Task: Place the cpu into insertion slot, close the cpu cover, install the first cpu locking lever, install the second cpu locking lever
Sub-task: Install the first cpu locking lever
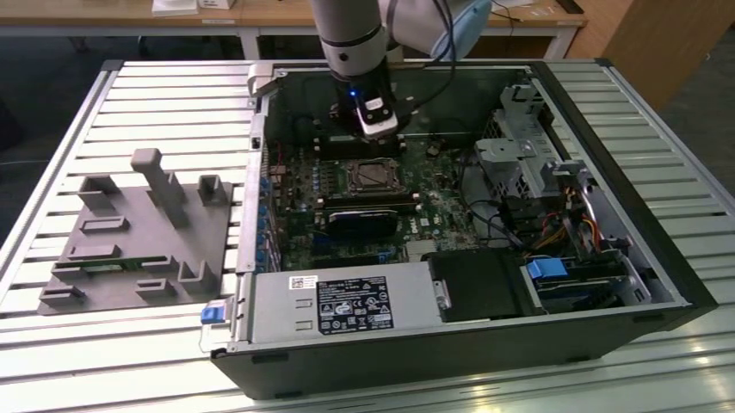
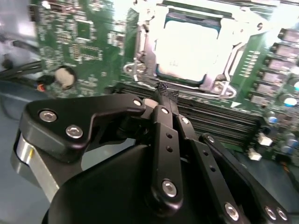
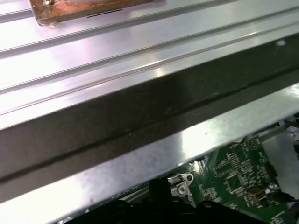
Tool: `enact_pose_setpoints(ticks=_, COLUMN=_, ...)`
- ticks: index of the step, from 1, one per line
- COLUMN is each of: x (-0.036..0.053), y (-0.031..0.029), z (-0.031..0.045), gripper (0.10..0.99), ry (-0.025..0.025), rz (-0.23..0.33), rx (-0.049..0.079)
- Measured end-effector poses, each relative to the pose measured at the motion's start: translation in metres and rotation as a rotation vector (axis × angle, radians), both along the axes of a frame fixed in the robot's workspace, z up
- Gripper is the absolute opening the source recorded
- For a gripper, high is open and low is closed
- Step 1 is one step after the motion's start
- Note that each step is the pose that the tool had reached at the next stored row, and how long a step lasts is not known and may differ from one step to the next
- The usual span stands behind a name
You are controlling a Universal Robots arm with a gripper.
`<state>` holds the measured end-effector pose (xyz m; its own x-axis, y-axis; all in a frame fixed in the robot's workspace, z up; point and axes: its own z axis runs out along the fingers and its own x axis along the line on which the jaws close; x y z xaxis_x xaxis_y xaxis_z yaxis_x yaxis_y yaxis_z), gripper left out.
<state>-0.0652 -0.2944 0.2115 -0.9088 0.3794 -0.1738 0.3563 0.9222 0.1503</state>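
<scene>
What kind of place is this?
Probably a robot lab or workshop: a robot arm reaches into an open computer case lying on a slatted metal table, with wooden desks behind.

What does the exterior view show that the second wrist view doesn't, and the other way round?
Exterior view: the whole open computer case on a slatted table, a grey fixture beside it, and the arm reaching in. Second wrist view: the end effector up close, near the cpu cover. Both: the cpu framed by that cover, and the green board.
</scene>
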Motion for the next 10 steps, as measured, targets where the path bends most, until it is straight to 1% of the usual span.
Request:
enact_pose_setpoints(ticks=2, x=0.0014, y=0.0000, z=-0.0001, gripper=0.102, ry=0.0320, rz=0.000, rx=-0.003)
enact_pose_setpoints(ticks=3, x=0.0022, y=0.0000, z=-0.0001, gripper=0.102, ry=0.0494, rz=0.000, rx=-0.005)
enact_pose_setpoints(ticks=5, x=0.0035, y=0.0000, z=-0.0002, gripper=0.102, ry=0.0787, rz=-0.001, rx=-0.008)
enact_pose_setpoints(ticks=6, x=0.0042, y=0.0000, z=-0.0002, gripper=0.102, ry=0.0914, rz=-0.001, rx=-0.010)
enact_pose_setpoints(ticks=7, x=0.0047, y=0.0000, z=-0.0002, gripper=0.102, ry=0.0921, rz=-0.002, rx=-0.010)
enact_pose_setpoints(ticks=10, x=0.0051, y=-0.0003, z=-0.0002, gripper=0.102, ry=0.0924, rz=-0.002, rx=-0.010)
